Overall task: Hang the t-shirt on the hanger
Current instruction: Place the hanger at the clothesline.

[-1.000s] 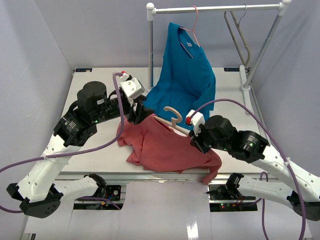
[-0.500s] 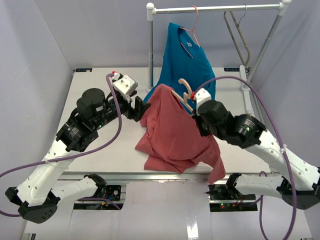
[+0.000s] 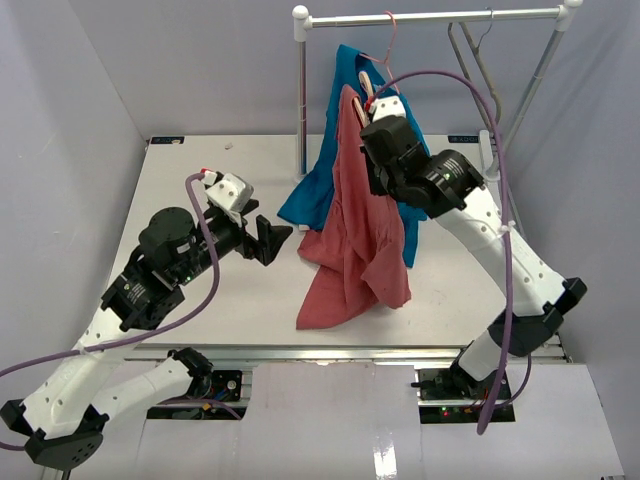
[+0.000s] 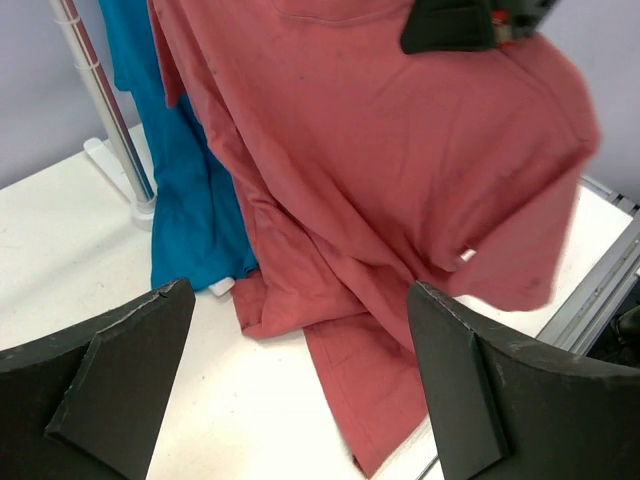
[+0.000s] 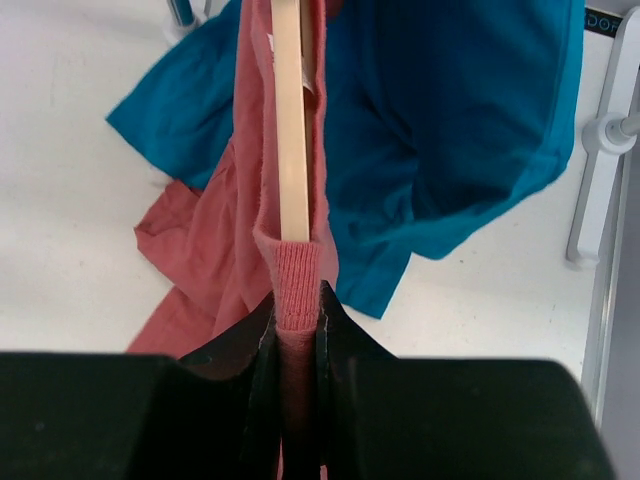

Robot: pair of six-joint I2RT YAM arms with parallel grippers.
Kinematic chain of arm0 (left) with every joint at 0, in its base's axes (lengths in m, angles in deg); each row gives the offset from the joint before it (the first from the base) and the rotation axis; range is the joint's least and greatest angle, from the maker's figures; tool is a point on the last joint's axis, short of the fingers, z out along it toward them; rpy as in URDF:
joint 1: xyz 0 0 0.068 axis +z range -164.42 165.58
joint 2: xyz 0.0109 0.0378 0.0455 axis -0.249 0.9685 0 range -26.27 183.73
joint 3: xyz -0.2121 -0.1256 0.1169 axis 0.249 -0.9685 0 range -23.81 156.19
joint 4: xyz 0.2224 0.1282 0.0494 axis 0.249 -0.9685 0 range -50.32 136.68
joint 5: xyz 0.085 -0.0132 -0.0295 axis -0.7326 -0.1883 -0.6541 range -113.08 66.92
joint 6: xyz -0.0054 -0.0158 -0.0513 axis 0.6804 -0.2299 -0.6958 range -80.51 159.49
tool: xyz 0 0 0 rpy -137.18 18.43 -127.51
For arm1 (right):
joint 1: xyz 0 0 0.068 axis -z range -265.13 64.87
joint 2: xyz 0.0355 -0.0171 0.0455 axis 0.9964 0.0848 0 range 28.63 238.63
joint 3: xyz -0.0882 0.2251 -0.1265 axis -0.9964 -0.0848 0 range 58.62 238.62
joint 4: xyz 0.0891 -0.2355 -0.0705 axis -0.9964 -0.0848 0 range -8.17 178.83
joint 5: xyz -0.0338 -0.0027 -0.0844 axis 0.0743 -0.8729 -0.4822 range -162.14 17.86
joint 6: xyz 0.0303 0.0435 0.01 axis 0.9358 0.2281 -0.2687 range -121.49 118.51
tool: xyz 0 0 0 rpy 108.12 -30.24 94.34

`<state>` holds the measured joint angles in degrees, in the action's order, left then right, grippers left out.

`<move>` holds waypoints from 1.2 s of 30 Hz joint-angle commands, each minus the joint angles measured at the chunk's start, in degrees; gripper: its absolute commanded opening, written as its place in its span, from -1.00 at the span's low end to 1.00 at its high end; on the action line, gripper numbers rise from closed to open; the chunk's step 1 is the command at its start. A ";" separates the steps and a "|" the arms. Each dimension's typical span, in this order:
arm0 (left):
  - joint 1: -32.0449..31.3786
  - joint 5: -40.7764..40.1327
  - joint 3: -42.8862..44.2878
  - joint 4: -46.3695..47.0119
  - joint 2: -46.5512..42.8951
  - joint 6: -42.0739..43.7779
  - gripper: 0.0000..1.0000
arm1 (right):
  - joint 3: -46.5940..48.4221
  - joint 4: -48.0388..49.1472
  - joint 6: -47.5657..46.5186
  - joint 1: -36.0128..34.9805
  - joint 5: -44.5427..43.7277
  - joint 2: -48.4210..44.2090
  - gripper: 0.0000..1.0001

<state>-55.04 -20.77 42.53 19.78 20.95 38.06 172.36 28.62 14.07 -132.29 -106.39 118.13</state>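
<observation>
Since half a second back, the right pincer (image 3: 374,108) has carried the hanger (image 3: 365,80) further up to just below the rail (image 3: 430,17), and the left pincer (image 3: 272,240) has let go and pulled back low. From above, the red t-shirt (image 3: 350,230) hangs in a long drape against the blue shirt (image 3: 312,195), its hem touching the counter. Left wrist view: left pincer (image 4: 300,290) is wide and empty, with the t-shirt (image 4: 380,150) hanging ahead of it, apart from both fingers. Right wrist view: right pincer (image 5: 297,320) is narrow, pinching the ribbed collar of the t-shirt (image 5: 297,275), with the hanger (image 5: 291,120) running edge-on straight out of that collar. I cannot tell whether both shoulders sit on the arms. My read: dressing is about done and the hang-up is in hand. Next move needs the hook lifted over the rail, clear of the blue shirt (image 5: 450,120), before I loosen.
</observation>
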 commanded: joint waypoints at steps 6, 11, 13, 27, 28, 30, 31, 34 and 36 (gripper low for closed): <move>0.10 2.46 -1.88 -0.95 -5.92 -1.51 0.96 | 14.16 9.40 -0.85 4.82 -1.95 8.61 -0.85; 0.17 2.44 -3.56 -1.72 -7.73 -0.67 0.96 | 14.14 15.72 -2.18 5.97 -0.22 11.39 -0.85; 0.10 2.40 -4.55 -1.70 -8.56 -0.28 0.96 | 13.61 19.12 -3.60 6.06 -0.06 12.00 -0.85; 0.10 3.72 -8.48 -1.15 -11.53 -0.39 0.96 | 7.67 34.54 -8.07 6.02 -0.17 10.38 -0.85; 0.10 4.00 -8.83 -0.97 -11.71 -0.58 0.96 | 8.46 34.63 -8.50 6.11 -0.37 11.17 -0.85; 0.10 4.49 -9.51 -0.70 -12.01 -0.73 0.96 | 10.19 34.84 -9.35 6.11 -1.24 13.00 -0.85; 0.10 4.60 -9.82 -0.73 -12.19 -0.67 0.96 | 11.09 35.13 -9.79 6.14 -1.94 14.00 -0.85; 0.10 4.17 -10.84 -0.70 -12.74 -0.30 0.96 | 13.97 35.86 -11.15 6.46 -3.21 16.63 -0.85; 0.10 4.17 -11.17 -0.67 -13.15 -0.33 0.96 | 16.32 36.21 -12.04 6.72 -3.92 18.56 -0.85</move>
<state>-55.04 -17.47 32.34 18.46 8.91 38.11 181.99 55.71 4.71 -126.32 -106.33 133.95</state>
